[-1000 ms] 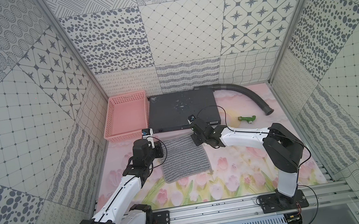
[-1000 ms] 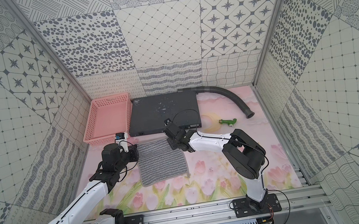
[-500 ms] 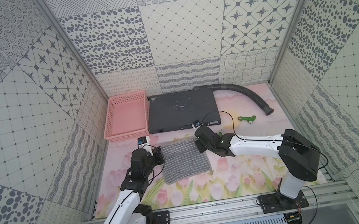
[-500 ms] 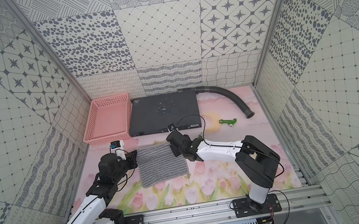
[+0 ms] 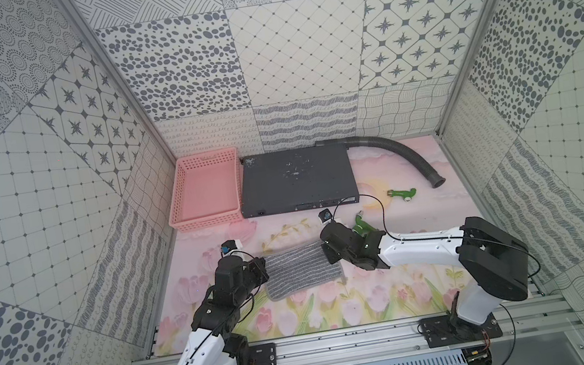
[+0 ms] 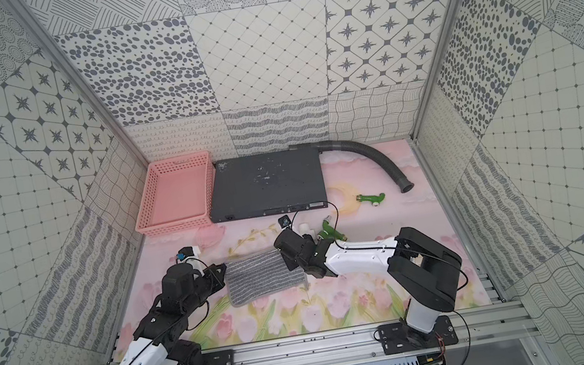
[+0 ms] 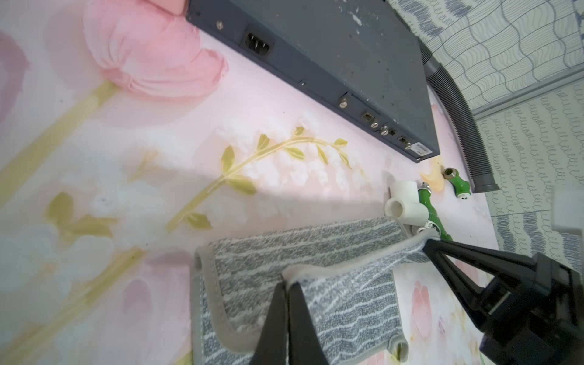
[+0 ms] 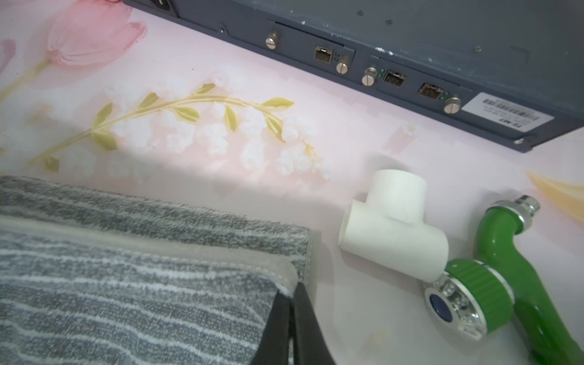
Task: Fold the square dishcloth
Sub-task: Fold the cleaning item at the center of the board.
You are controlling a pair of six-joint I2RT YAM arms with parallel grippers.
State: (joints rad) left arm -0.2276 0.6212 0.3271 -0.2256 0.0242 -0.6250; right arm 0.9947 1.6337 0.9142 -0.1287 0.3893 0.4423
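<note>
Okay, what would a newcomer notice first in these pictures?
The grey striped dishcloth in the middle, half folded over itself, with the left gripper and right gripper each shut on a corner of its raised edge. Behind it, a pink basket sits beside a dark grey box.

Pipe fitting (image 8: 392,227) and green tap (image 8: 505,278) just beside the cloth's (image 5: 302,271) far corner, box (image 5: 296,179) and basket (image 5: 205,220) along the back, open mat (image 5: 303,316) in front
</note>
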